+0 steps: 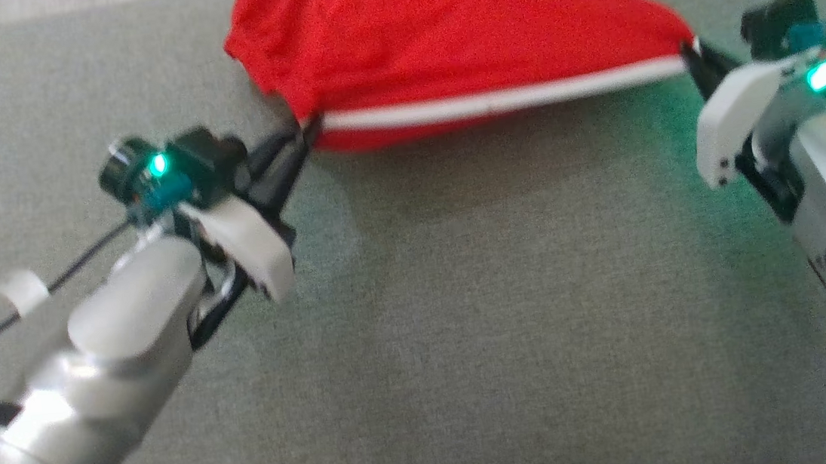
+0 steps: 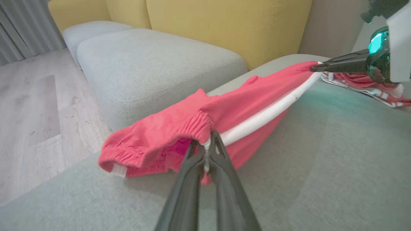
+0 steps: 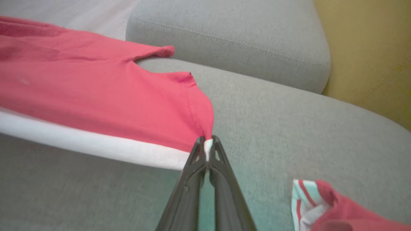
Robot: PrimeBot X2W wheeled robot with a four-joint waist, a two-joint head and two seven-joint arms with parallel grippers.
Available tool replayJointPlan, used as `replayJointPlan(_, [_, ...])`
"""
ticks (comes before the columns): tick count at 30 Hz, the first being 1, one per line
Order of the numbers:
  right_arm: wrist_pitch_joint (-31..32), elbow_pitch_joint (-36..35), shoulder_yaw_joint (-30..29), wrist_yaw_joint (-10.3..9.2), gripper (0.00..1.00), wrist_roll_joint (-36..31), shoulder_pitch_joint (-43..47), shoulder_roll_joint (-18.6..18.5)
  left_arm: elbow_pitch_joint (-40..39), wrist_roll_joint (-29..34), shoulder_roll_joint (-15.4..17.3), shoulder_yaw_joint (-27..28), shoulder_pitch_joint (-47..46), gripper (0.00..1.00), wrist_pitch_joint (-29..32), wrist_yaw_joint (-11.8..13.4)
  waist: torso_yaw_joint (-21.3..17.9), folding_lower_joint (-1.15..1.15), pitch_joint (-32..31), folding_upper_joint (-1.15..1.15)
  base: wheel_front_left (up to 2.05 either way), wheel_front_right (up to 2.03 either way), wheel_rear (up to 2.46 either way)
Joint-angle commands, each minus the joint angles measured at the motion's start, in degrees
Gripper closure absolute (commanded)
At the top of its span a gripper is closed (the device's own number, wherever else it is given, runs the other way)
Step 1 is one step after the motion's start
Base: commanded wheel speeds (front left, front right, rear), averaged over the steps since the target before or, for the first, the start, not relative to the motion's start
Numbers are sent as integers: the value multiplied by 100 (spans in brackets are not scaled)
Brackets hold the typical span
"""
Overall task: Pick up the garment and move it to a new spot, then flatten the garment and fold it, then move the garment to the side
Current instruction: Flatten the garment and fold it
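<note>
The garment (image 1: 440,40) is a pair of red shorts with a white side stripe, stretched across the far part of a grey cushion (image 1: 467,318). My left gripper (image 1: 306,130) is shut on the waistband end of the stripe, seen close in the left wrist view as the gripper (image 2: 208,146) pinching white and red cloth (image 2: 179,128). My right gripper (image 1: 691,53) is shut on the leg-hem corner; in the right wrist view its tips (image 3: 208,142) clamp the stripe's end of the garment (image 3: 96,96). The stripe hangs taut between both grippers, lifted off the cushion.
A second red cloth with white and teal stripes (image 3: 324,205) lies on the cushion at my right, also seen as a striped cloth (image 2: 369,85). A grey ottoman (image 2: 154,67) stands beyond the cushion's far edge, with yellow sofa backs (image 2: 224,22) and wooden floor (image 2: 32,106).
</note>
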Motion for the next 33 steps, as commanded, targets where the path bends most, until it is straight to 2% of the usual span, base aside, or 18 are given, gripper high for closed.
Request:
replayJointPlan(1, [118,-229,203,-5,100,221,158,-174,-176,-99,293,103,-109,100,-21,11,-24,1,-230,0,0,0,0])
replayJointPlan(8, [848,-1034,1087,-5,100,1389,829,-955,-531,-387,557,-291,446,100,105,11,-83,1,-777,0,0,0,0])
replayJointPlan(15, [1406,-1778,1405,-5,100,2292,1511,-1695,-1080,-665,674,-475,1143,100,290,79,-107,1,-1332,0,0,0,0])
replayJointPlan(21, [1669,-2436,1238,-5,100,2762,2186,-2191,-1895,-822,848,-596,1704,100,506,352,-115,1,-1635,0,0,0,0])
replayJointPlan(26, [1638,-2837,884,-5,100,2856,2523,-2403,-2448,-861,952,-589,1847,100,599,595,-67,1,-1645,0,0,0,0])
replayJointPlan(33, [1323,-3315,80,-5,100,2395,2462,-2345,-2657,-937,949,-255,1644,100,589,1061,155,1,-1234,0,0,0,0])
